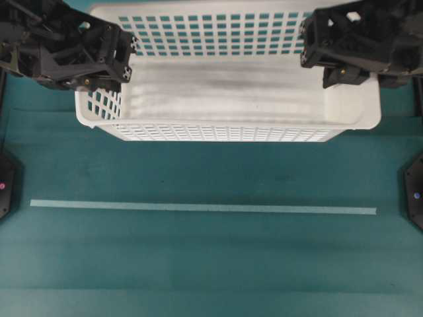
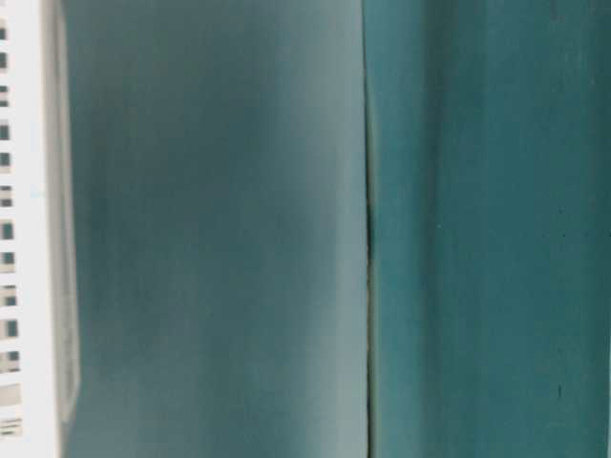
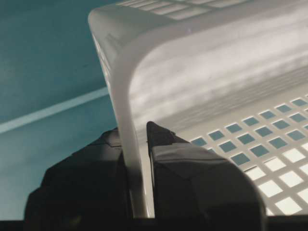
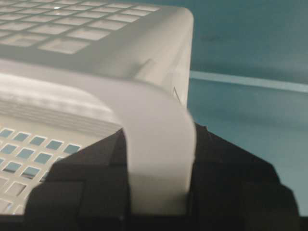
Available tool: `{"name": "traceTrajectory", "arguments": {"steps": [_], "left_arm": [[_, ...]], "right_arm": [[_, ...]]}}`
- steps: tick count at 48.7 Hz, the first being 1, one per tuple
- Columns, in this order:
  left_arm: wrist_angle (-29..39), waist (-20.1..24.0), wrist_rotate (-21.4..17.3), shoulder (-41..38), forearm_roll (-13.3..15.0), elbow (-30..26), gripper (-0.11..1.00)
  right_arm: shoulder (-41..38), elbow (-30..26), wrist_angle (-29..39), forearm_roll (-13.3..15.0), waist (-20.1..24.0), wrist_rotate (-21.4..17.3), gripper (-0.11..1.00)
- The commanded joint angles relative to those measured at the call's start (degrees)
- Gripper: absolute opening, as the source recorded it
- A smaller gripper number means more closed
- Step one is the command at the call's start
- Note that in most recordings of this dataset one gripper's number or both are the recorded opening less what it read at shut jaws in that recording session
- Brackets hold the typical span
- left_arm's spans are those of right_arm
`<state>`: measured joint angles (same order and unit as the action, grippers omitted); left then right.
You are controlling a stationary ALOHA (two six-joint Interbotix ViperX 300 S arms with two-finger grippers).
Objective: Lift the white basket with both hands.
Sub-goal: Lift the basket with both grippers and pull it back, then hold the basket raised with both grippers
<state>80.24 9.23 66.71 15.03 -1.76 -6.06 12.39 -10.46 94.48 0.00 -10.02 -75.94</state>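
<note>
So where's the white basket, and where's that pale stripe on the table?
white basket (image 1: 231, 79), overhead view, on its bare floor.
pale stripe (image 1: 198, 207), overhead view, near its middle.

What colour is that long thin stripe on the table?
The stripe is pale whitish-green against teal; the overhead view shows it best.

Teal table surface (image 1: 198, 264), faint lengthwise banding, one pale tape strip (image 1: 198, 207) laid flat across it from left to right, dark seam visible in table-level view
</note>
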Motion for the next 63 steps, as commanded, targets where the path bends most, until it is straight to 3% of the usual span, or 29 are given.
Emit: {"name": "traceTrajectory", "arguments": {"steps": [1,39,63], "left_arm": [[1.58,-0.18,-2.72,-0.44,0.18,-4.31,0.03],[17.31,-0.18,-7.82,-9.58,0.18,-27.33,0.03],[19.34,-0.18,-8.44,-10.37,0.18,-28.92,0.03]], "right_arm": [[-0.53,-3.08,1.93,0.0,1.05,3.34,0.2],[-2.37,-10.81,5.45,0.0,1.67,5.71,0.2],[-2.99,-11.34,5.45,0.0,1.05,7.21,0.2]]}}
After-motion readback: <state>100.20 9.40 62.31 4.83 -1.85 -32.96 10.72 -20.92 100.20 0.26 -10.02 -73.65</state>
